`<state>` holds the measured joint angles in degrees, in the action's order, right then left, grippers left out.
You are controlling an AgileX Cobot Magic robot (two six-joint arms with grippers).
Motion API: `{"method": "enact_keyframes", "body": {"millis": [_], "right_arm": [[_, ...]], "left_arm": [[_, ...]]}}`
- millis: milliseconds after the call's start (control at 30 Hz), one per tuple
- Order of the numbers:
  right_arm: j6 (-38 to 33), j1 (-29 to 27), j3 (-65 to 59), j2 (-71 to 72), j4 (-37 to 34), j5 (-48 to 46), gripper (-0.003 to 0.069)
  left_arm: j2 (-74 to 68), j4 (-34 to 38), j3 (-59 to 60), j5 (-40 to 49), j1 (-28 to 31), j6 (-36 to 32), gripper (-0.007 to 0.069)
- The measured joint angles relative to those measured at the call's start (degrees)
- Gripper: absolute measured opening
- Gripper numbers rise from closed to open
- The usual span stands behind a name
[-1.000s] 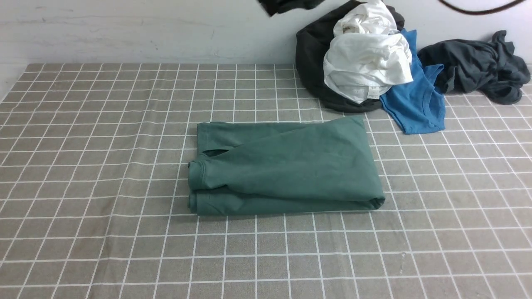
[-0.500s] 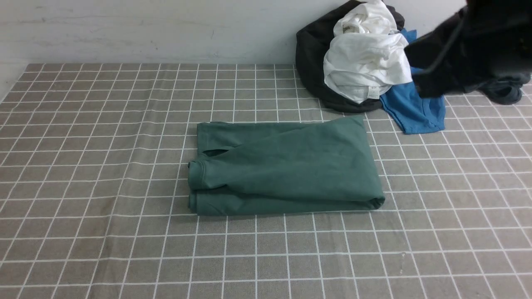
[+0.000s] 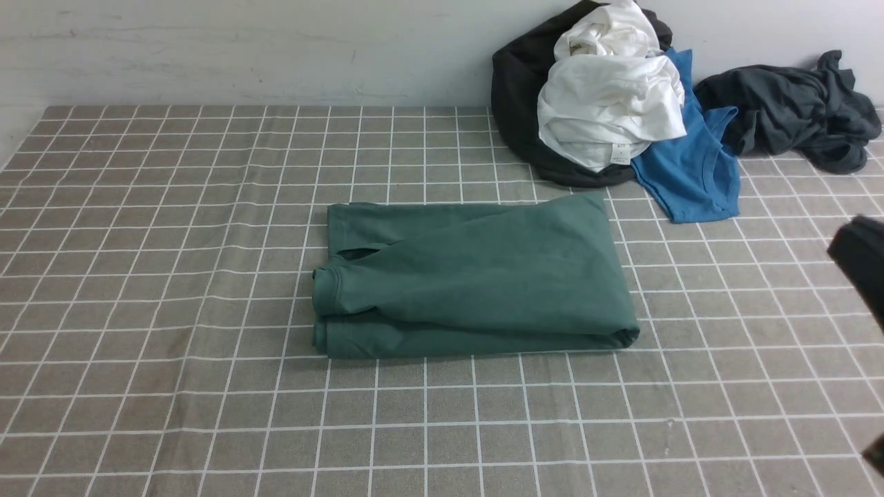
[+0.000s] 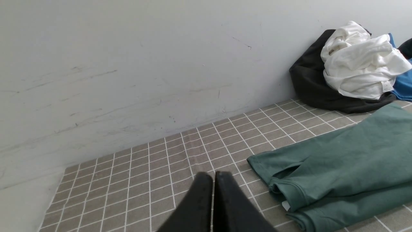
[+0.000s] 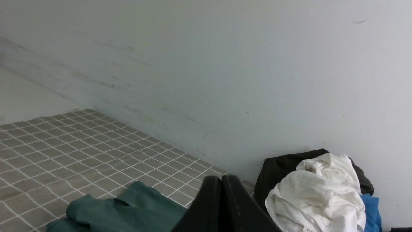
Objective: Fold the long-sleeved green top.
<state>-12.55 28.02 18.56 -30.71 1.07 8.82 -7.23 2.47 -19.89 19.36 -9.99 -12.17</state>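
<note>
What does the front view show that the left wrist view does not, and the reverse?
Only the front view: a black part of the right arm, and most of the crumpled dark grey garment. Only the left wrist view: the black left gripper, shut. Both: the folded dark green long-sleeved top, the white garment on the black garment, the grey checked tablecloth.

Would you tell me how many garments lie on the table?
5: green top mid-table; at the far right, black garment, white garment atop it, blue shirt, dark grey garment. Others may be hidden.
</note>
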Motion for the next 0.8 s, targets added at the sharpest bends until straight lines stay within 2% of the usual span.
{"method": "enact_keyframes", "body": {"millis": [133,500,700,800], "right_arm": [[0.0,0.0,-8.8,3.4,0.0,4.2,-0.0014],[0.0,0.0,-20.1,3.8,0.0,3.6,-0.0014],[0.0,-0.3,-20.1,5.6,0.0,-5.6,-0.0014],[0.0,-3.2,-20.1,10.6,0.0,-10.9,-0.0014]], "left_arm": [[0.0,0.0,0.0,0.0,0.0,0.0,-0.0007],[0.0,0.0,0.0,0.0,0.0,0.0,-0.0007],[0.0,0.0,0.0,0.0,0.0,0.0,-0.0007],[0.0,0.0,0.0,0.0,0.0,0.0,-0.0007]]}}
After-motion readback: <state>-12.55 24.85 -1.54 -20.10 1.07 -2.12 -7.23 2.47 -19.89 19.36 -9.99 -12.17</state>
